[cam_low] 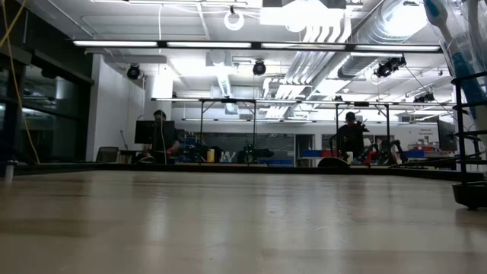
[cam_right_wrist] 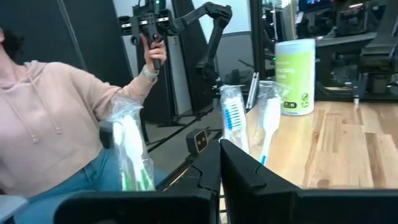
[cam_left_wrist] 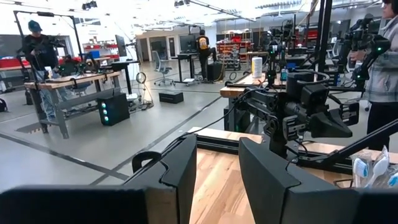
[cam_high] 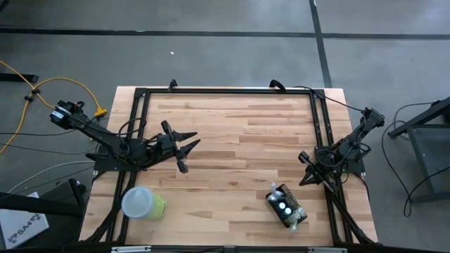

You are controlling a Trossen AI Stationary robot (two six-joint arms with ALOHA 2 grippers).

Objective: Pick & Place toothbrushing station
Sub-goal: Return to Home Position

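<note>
Toothbrushing station (cam_high: 286, 206), a small black wire-mesh holder, stands at the near right of the wooden counter (cam_high: 232, 126). It holds wrapped toothbrushes (cam_right_wrist: 235, 118) that stick up above its rim.

Right tool (cam_high: 304, 169) hangs at the right edge of the counter, just beyond the holder on its far side and apart from it. It carries nothing, and it is closed. The right wrist view looks straight past the tool at the brush heads, so they are close in front of it.

Left tool (cam_high: 186, 149) hovers over the left half of the counter, open and empty, with its 2 fingers (cam_left_wrist: 186, 168) spread and bare wood between them. A lime-green cup (cam_high: 144, 204) lies near of it, at the near left, well apart from the holder.

Placing looks finished, and what remains is bringing both arms home. For the right arm, I would rise first and only then fold back, because a sideways sweep could catch the tall brushes and tip the light holder. The left arm looks to have a free path if it retreats toward its base rather than toward the cup. A person (cam_right_wrist: 56, 124) sits beyond the near edge, so slow, tucked motion is wise there.
</note>
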